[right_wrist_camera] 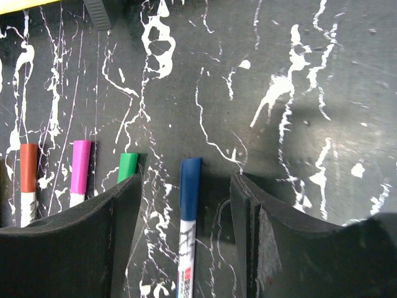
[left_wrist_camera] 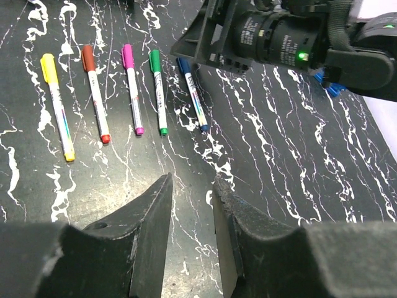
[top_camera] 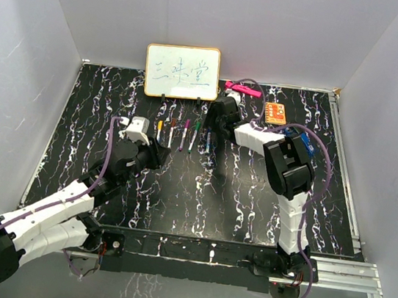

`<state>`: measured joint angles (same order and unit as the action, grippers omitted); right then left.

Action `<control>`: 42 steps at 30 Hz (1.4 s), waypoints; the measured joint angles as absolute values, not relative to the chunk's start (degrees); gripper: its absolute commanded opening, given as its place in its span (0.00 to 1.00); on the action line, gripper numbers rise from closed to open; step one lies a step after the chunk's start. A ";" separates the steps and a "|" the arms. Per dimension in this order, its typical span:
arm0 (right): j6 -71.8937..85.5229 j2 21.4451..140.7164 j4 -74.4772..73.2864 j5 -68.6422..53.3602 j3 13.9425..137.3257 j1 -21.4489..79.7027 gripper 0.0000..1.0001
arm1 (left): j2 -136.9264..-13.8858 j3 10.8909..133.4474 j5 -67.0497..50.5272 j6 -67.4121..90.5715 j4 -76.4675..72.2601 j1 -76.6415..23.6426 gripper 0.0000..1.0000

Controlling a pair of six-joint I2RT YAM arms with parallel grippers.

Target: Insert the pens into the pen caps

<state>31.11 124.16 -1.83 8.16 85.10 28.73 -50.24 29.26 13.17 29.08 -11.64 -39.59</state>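
Note:
Five white-barrelled pens lie side by side on the black marbled table, each with its pen cap on: yellow, red-brown, magenta, green and blue. In the top view the row sits in front of the whiteboard. My right gripper stands open low over the blue pen. The blue cap lies between the jaws, touching neither. My left gripper is open and empty, on the near side of the row.
A small whiteboard stands at the back, behind the pens. A thick pink marker and an orange card lie at the back right. A blue clip-like object shows behind the right arm.

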 measured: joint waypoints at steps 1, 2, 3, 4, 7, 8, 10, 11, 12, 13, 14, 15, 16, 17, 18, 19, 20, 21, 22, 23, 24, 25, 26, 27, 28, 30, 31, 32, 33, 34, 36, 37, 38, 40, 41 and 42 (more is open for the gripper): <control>30.76 123.37 -1.96 8.40 84.47 28.69 0.60 | -50.24 29.26 13.30 28.97 -11.49 -39.59 0.32; 30.37 122.34 -2.35 8.69 83.74 28.62 0.63 | -50.24 29.28 13.54 28.86 -11.31 -39.59 0.32; 30.13 121.34 -2.72 8.86 83.15 28.53 0.65 | -50.19 29.34 13.98 28.64 -10.85 -39.59 0.33; 29.93 119.79 -2.79 9.02 82.21 28.40 0.66 | -50.15 29.47 14.41 28.45 -10.20 -39.59 0.33; 29.36 113.32 -2.85 9.26 78.41 27.38 0.70 | -50.11 30.46 16.67 28.01 -7.64 -39.59 0.34; 29.12 110.74 -2.74 9.30 76.99 26.72 0.71 | -50.00 30.98 17.78 27.90 -6.59 -39.59 0.34; 28.64 105.36 -2.26 9.37 73.84 24.88 0.73 | -49.45 31.90 20.12 27.86 -4.69 -39.59 0.34; 28.53 102.50 -1.72 9.30 71.81 23.66 0.74 | -48.93 32.21 21.45 27.86 -3.70 -39.59 0.35; 28.49 99.59 -1.32 9.23 69.69 22.24 0.75 | -48.29 32.38 22.74 27.88 -2.87 -39.59 0.35; 28.47 96.73 -0.91 9.17 67.46 20.60 0.75 | -47.75 32.40 23.79 27.92 -2.20 -39.59 0.35; 28.49 94.04 -0.60 9.02 65.21 18.81 0.76 | -47.11 32.49 25.06 28.12 -1.15 -39.59 0.34; 28.51 91.79 -0.38 8.91 63.29 17.23 0.78 | -46.61 32.69 26.30 28.29 0.03 -39.59 0.35; 28.58 88.64 -0.01 8.64 60.25 14.61 0.78 | -46.22 33.10 27.73 28.58 1.58 -39.59 0.35; 28.60 86.61 0.10 8.67 58.39 12.95 0.79 | -46.04 33.50 28.84 28.82 2.68 -39.59 0.35; 28.75 84.25 0.16 8.73 56.16 10.87 0.79 | -45.95 34.02 29.98 29.21 3.99 -39.59 0.35; 28.99 82.04 0.19 8.88 54.06 8.82 0.80 | -45.91 34.52 31.16 29.56 5.26 -39.59 0.35; 29.23 79.77 0.16 9.28 52.01 7.14 0.80 | -45.74 34.96 32.23 29.91 6.50 -39.57 0.35; 29.45 77.62 0.12 9.85 50.02 6.07 0.81 | -45.52 35.22 33.01 30.30 7.51 -39.57 0.36; 29.56 75.26 -0.08 10.70 48.16 5.54 0.82 | -45.06 35.42 34.02 30.72 8.62 -39.57 0.36; 29.69 72.90 -0.21 11.53 46.41 5.45 0.84 | -44.34 35.53 34.89 31.11 9.78 -39.55 0.36; 29.85 70.28 -0.43 12.51 44.77 5.54 0.90 | -43.38 35.57 35.79 31.53 10.96 -39.55 0.36; 29.93 68.01 -0.75 13.39 43.57 5.65 0.96 | -42.26 35.57 36.67 31.92 12.12 -39.53 0.37; 30.04 65.17 -1.10 14.63 42.28 5.87 0.98 | -41.34 35.57 37.32 32.32 13.02 -39.53 0.37; 30.15 62.28 -1.56 15.88 41.17 6.00 0.98 | -40.18 35.59 38.17 32.77 14.02 -39.53 0.38; 30.13 59.40 -1.98 17.28 40.23 6.07 0.98 | -39.00 35.59 38.98 33.26 15.09 -39.53 0.38; 30.06 54.81 -2.52 19.90 39.11 6.02 0.98 | -37.10 35.66 40.56 34.15 17.10 -39.53 0.39; 30.06 52.84 -2.79 21.30 38.70 6.02 0.98 | -36.45 35.75 41.34 34.61 18.09 -39.53 0.39; 30.11 51.24 -3.18 22.65 38.44 6.02 0.98 | -36.03 35.88 42.04 35.11 19.09 -39.53 0.39; 30.17 50.06 -3.53 23.97 38.33 6.00 0.98 | -35.79 36.07 42.78 35.64 20.18 -39.53 0.40; 30.37 49.32 -4.01 25.17 38.33 6.00 0.98 | -35.75 36.25 43.31 36.03 21.04 -39.53 0.40; 30.87 48.53 -4.91 27.29 38.04 6.00 0.98 | -35.88 36.69 44.42 36.97 23.00 -39.53 0.40; 31.27 48.34 -5.61 28.25 37.80 6.00 0.98 | -36.01 36.88 44.93 37.47 24.08 -39.53 0.40; 31.57 48.25 -6.20 28.91 37.63 6.00 0.98 | -36.14 36.97 45.25 37.78 24.62 -39.53 0.40; 31.90 48.12 -7.42 30.28 37.21 6.00 0.98 | -36.45 37.06 45.82 38.37 25.71 -39.53 0.41; 32.03 47.94 -7.75 30.76 36.91 6.00 0.98 | -36.58 37.06 45.98 38.59 26.02 -39.53 0.41; 32.10 47.70 -8.38 31.33 36.71 6.00 0.98 | -36.75 37.06 46.11 38.72 26.30 -39.53 0.41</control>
<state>32.10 47.70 -8.38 31.33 36.71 6.00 -36.75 37.06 46.11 38.72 26.30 -39.53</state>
